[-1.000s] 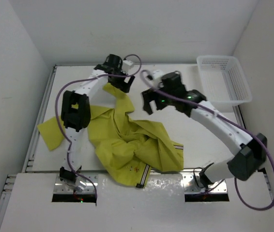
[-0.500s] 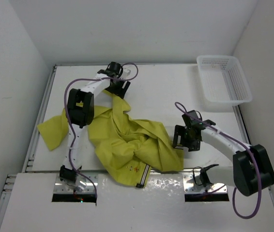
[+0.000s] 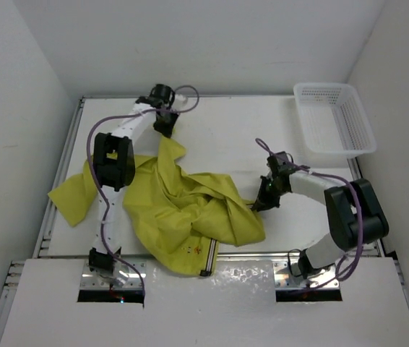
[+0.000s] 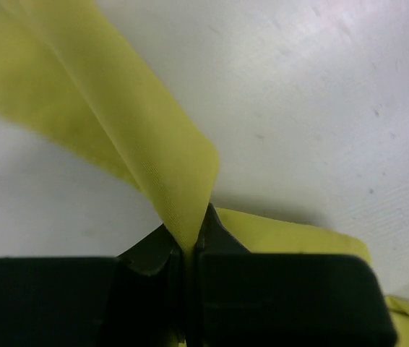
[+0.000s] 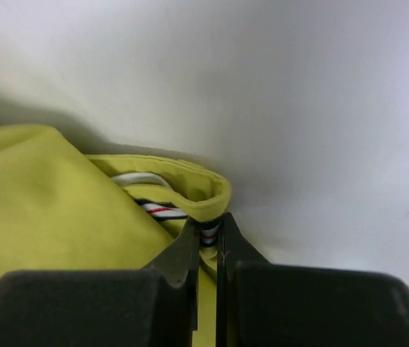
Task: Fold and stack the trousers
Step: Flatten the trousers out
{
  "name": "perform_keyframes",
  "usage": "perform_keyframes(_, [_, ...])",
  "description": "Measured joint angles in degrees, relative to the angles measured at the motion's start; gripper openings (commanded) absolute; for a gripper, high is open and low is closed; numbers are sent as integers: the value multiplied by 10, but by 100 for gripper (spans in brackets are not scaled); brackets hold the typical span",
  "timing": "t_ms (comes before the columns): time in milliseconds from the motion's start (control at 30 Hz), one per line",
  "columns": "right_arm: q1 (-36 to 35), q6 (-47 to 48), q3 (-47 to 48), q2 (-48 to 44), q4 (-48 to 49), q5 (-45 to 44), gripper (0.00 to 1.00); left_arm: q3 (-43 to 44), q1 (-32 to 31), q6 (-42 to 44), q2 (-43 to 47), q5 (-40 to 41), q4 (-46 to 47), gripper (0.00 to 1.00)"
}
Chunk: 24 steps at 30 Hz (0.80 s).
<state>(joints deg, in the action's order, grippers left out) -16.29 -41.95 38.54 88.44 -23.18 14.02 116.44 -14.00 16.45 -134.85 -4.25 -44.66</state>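
Left jaws: clenched on a thin fold of the trousers [image 4: 154, 159]. In the left wrist view the yellow cloth is pinched between the tips and stands up out of them. A second ago these jaws were spread wide over the same far-left part of the bench [image 3: 248, 137]. The closure is therefore noted as new.

Right jaws: clenched on the rolled waist edge. The white, dark-striped trim [image 5: 157, 206] is seen just inside the fold, touching the tips. A second ago these jaws were open and held high over mid-bench. They are now brought down to the right-hand edge of the heap.

Trousers [image 3: 183, 206]: located at centre-left of the bench, crumpled, with one leg trailed out to the left edge and another strip drawn toward the far-left corner, where it is gripped. The heap is seen to be shifted slightly left compared with a second ago. The far strip now looks tauter.

White mesh basket [image 3: 334, 119]: at the far right corner, well apart from the cloth.

Judgement: two grasp points are secured, one at a leg end and one at the waistband. No fold is made yet. A pull apart is probably needed to spread the garment flat before folding. It is thought that the thin pinch on the left could slip under tension.
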Motion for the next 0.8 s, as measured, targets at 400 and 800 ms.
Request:
perform_keyframes(400, [176,3,449,62,50,-20,0,206,237,-23,169,2,150,0])
perform_keyframes(800, [199,0,201,-198,120,-78,0,-176,311,105,486,-187,175,8])
